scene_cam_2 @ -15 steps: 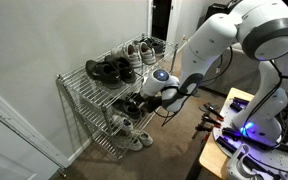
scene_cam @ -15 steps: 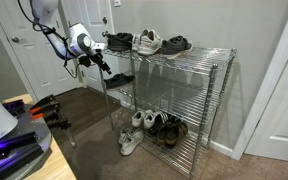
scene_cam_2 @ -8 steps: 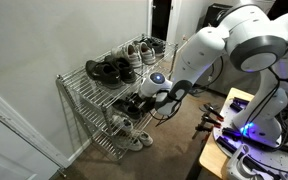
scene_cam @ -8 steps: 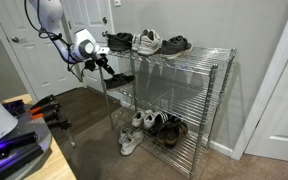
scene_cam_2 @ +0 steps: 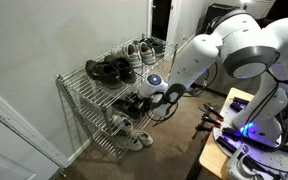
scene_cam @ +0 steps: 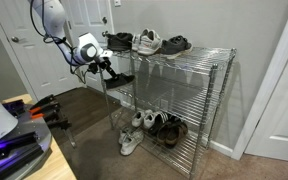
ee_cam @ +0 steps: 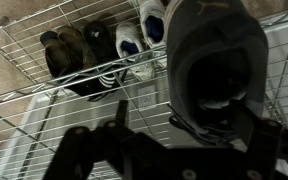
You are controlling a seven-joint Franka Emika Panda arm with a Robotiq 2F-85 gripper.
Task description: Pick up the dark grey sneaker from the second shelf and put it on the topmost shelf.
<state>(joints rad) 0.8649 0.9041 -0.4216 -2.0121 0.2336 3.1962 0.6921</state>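
Resting on the second shelf (scene_cam: 159, 90) of the chrome wire rack, the dark grey sneaker (scene_cam: 120, 79) lies at the end of that tier nearest the arm, upright on its sole. In the wrist view the sneaker fills the right half, its dark collar opening facing the camera and its laced toe end toward the Robotiq gripper (ee_cam: 184, 125). The gripper's two black fingers (ee_cam: 116, 125) stand spread wide, one over the shoe's opening, the other beside the shoe. Whether the pads touch the shoe cannot be told, and nothing is lifted. In an exterior view the gripper (scene_cam: 108, 68) sits just beside the sneaker at shelf height, at the end of the white Franka arm (scene_cam: 49, 15). Above, the topmost shelf (scene_cam: 199, 57) carries a black shoe (scene_cam: 120, 41), a white-and-grey sneaker (scene_cam: 149, 42) and a dark brownish shoe (scene_cam: 177, 44) in a row. The lowest level of the rack holds pale sneakers (scene_cam: 132, 135) and a dark pair (scene_cam: 169, 127); through the wire grid the wrist view also shows brown shoes (ee_cam: 69, 55) beside white sneakers (ee_cam: 134, 40) below.
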